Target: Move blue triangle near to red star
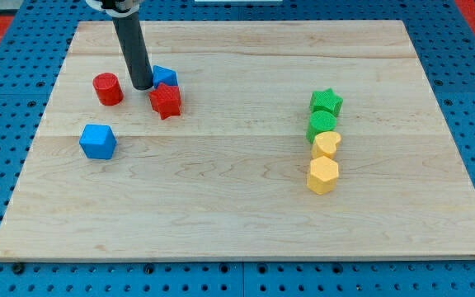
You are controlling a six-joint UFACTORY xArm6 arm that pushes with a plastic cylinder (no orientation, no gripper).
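My tip is a bare rod end with nothing to spread or pinch; it stands on the board near the view's top left, pressed against the left side of the blue triangle; the rod hides part of that block, so only its right portion and upper edge show, a small blue piece whose three-sided form I can barely make out; just below and to the right of it, touching or all but touching, sits the red star; I judge the task to be at its closing step, the triangle already beside the star; the next move calls for little more than a gentle nudge or lifting away without knocking either piece; a red cylinder stands just left of the rod; a blue cube lies lower left; well apart on the view's right, a green star, a green block, a yellow heart and a yellow hexagon run down in a line.
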